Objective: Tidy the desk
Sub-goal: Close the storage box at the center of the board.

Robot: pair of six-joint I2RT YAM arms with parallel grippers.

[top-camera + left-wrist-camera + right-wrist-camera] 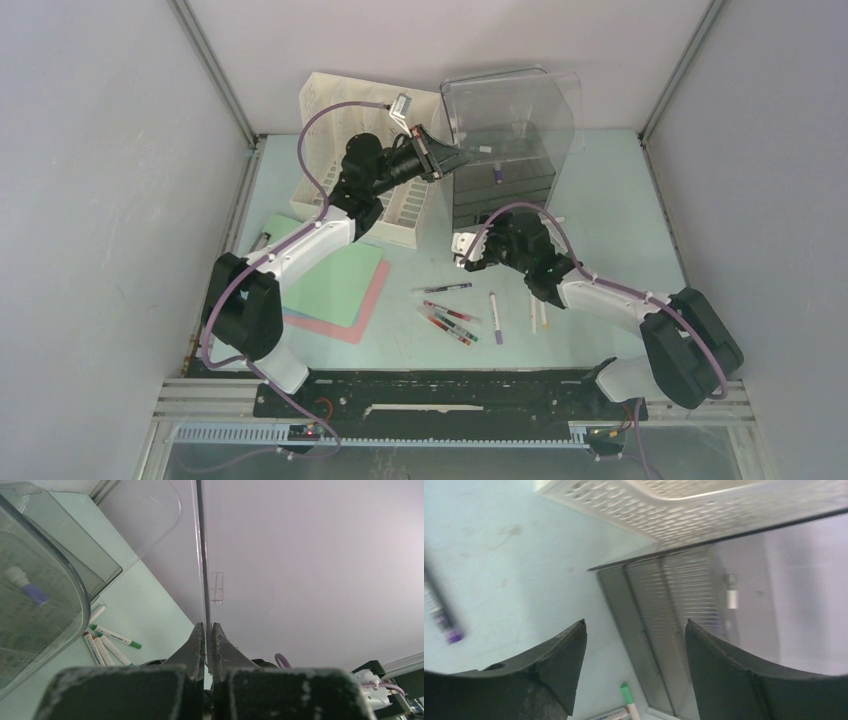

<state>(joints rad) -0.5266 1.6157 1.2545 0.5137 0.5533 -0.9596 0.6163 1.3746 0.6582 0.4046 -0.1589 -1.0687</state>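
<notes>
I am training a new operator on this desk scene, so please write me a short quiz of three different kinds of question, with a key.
1. True or false: the left arm's jaws are shut on the edge of the clear lid.
2. Choose one. The right arm's jaws are: A) shut on a marker; B) open and empty; C) shut on a white basket.
3. Fill in: on the desk, the top sheet of the paper stack is ____ in colour.
Key: 1 true; 2 B; 3 green.
</notes>
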